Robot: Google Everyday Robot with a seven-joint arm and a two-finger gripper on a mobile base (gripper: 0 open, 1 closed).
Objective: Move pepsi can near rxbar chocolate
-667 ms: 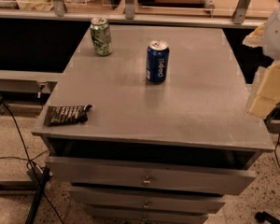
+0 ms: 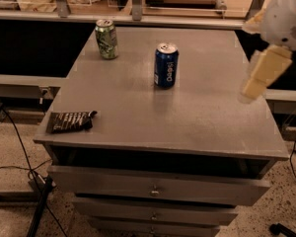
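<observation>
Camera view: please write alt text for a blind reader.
On a grey table, a blue pepsi can stands centrally, far from the rxbar chocolate at the front-left corner. A green can stands back left; the gripper hangs at the right edge.

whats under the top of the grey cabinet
Under the cabinet top: a stack of drawers, the uppermost slightly open; its inside is dark and covered by the top. The pincer hovers above the top's right edge.

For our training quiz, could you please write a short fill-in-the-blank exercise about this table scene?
The pepsi can stands ___ on the table.
The rxbar chocolate lies at the table's front ___ corner, as pictured.
The tool hangs by the table's ___ edge, as pictured.
Missing: upright; left; right.
</observation>
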